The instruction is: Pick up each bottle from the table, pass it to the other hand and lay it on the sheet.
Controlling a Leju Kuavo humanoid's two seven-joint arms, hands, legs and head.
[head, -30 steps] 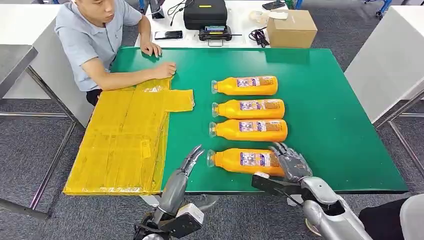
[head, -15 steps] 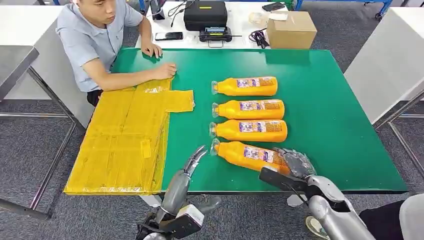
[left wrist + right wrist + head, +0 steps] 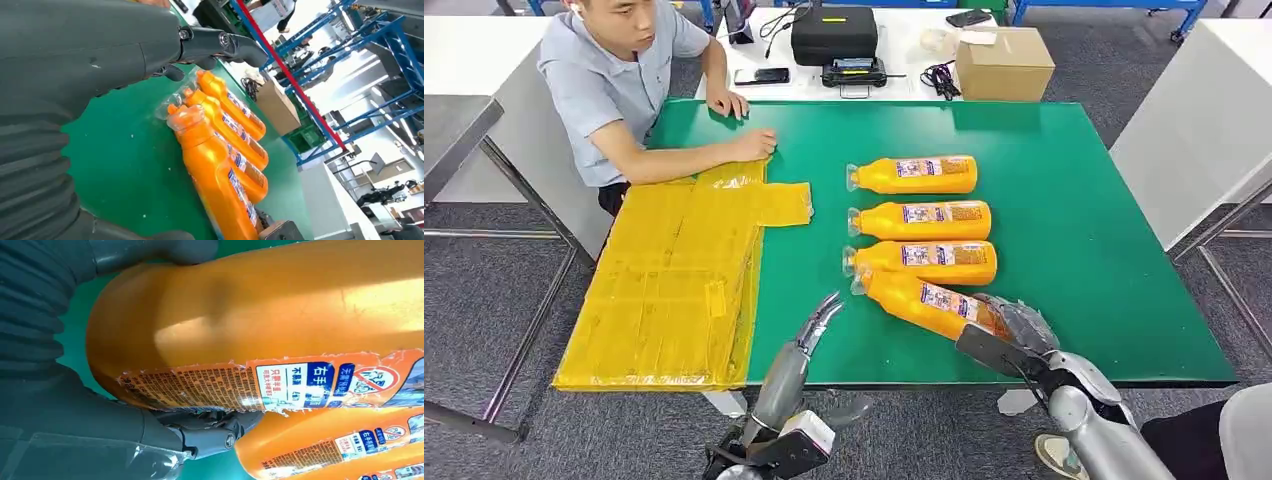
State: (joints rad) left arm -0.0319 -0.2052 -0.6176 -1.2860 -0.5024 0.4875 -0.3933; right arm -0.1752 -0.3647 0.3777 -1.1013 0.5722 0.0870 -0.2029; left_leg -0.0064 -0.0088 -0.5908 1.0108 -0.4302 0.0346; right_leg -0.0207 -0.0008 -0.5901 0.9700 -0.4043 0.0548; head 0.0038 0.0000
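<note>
Head view: nearest bottle (image 3: 927, 301) apparently more tilted

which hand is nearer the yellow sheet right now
Left. The left hand hovers open over the green table just beside the yellow sheet, at its near right edge. The right hand is further off, gripping the base of the nearest orange bottle.

We see the right hand (image 3: 1022, 326) at the end of its bent silver arm clasped around a bottle's (image 3: 921, 299) base, while the left hand (image 3: 817, 322) reaches forward, its fingers spread apart and holding nothing.
</note>
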